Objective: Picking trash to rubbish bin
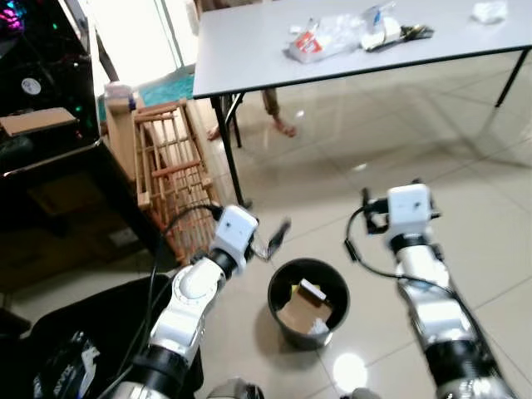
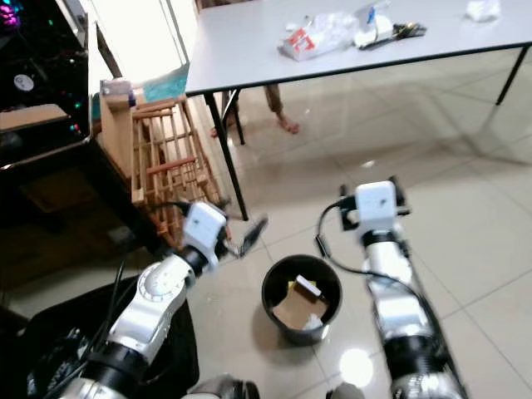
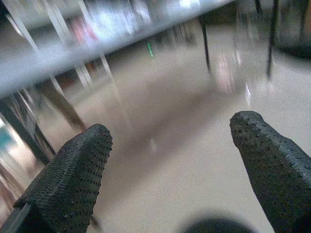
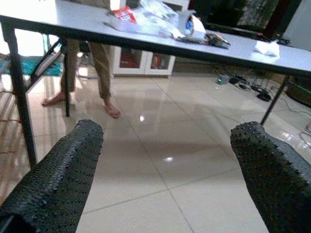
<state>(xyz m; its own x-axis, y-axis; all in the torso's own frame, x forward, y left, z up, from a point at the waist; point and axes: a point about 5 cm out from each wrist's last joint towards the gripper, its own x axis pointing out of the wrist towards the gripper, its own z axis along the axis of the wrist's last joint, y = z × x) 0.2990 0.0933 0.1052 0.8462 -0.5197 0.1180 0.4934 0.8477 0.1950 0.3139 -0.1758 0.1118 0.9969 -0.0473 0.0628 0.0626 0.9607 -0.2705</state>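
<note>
A black round rubbish bin [image 1: 287, 283] stands on the tiled floor between my two arms, with cardboard scraps [image 1: 304, 308] inside. My left gripper [image 1: 278, 238] hovers just left of the bin's rim; its fingers [image 3: 73, 179] are apart and open, holding nothing. My right gripper [image 4: 165, 160] is raised to the right of the bin, open and empty, facing the grey table [image 1: 249, 50]. On the table lie crumpled plastic wrappers [image 1: 320, 37] and a white scrap [image 1: 489, 11].
A person's bare feet and legs [image 4: 104, 92] stand under the table. A wooden slatted rack [image 1: 170, 174] leans at the left beside a dark cabinet [image 1: 41, 83]. A black bag [image 1: 75, 341] lies at the lower left. Table legs [image 1: 231, 158] stand ahead.
</note>
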